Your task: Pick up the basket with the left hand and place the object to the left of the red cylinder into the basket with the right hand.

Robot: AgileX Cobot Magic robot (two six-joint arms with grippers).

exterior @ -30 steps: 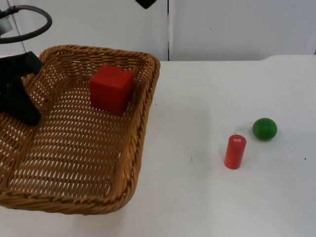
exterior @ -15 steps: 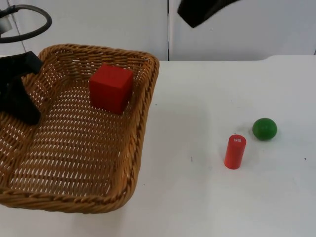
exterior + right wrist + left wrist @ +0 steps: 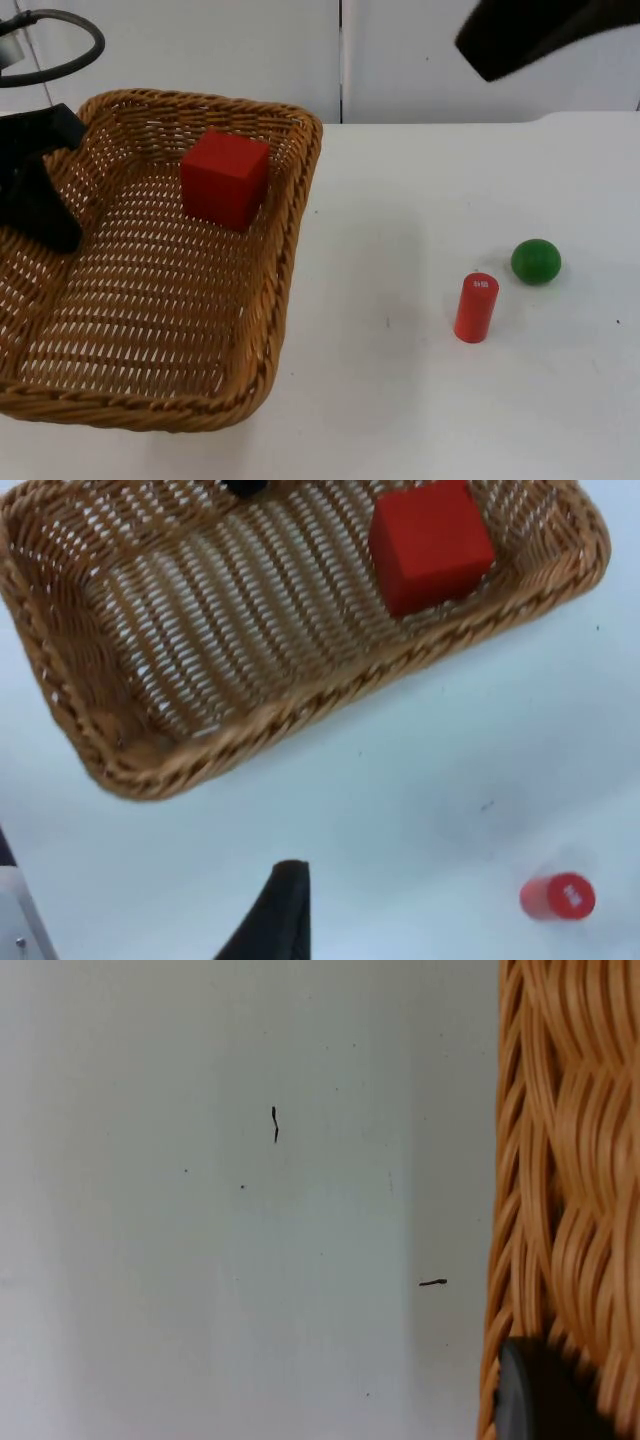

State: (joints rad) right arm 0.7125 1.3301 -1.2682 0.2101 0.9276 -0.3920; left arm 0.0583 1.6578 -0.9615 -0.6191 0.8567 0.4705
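A wicker basket [image 3: 290, 250] takes up the left of the table, with a red cube [image 3: 226, 179] inside near its far wall. My left gripper [image 3: 50, 215] is shut on the basket's left rim; in the left wrist view the woven rim [image 3: 570, 1160] runs beside a black fingertip [image 3: 540, 1400]. A red cylinder [image 3: 476, 307] stands on the table to the right, with a green ball [image 3: 536, 261] just behind and right of it. My right gripper [image 3: 495, 50] is a dark blur high at the upper right, well above the table. The right wrist view looks down on the basket [image 3: 330, 695], the cube [image 3: 431, 544] and the cylinder [image 3: 558, 897].
The white table [image 3: 400, 400] stretches between the basket and the cylinder. The grey partition wall [image 3: 450, 60] closes off the far edge.
My right arm has swept from above the basket across to the upper right. The basket, cube, cylinder and ball have stayed put.
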